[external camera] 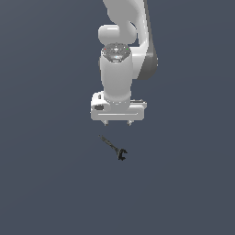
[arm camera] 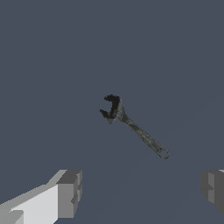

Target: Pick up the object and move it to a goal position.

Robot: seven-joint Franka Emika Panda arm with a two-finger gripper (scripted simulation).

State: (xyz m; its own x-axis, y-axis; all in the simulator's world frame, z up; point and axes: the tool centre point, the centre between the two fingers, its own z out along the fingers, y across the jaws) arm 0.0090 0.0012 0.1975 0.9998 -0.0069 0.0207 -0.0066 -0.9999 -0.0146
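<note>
The object is a tiny dark grey-black tool (external camera: 113,147) with a slender straight shaft and a forked claw end. It lies flat on the grey floor. Its claw end points toward the exterior view's lower right. My white gripper (external camera: 118,123) hangs above the object, apart from it, fingers pointing down. The gripper is open and empty. In the wrist view the tool (arm camera: 133,125) lies beyond the two spread fingertips (arm camera: 69,193), clear of them. The gripper's midpoint (arm camera: 140,192) sits off the shaft's plain end.
A plain dark grey floor (external camera: 50,183) fills both views. The white arm (external camera: 121,41) rises out of the exterior view's top.
</note>
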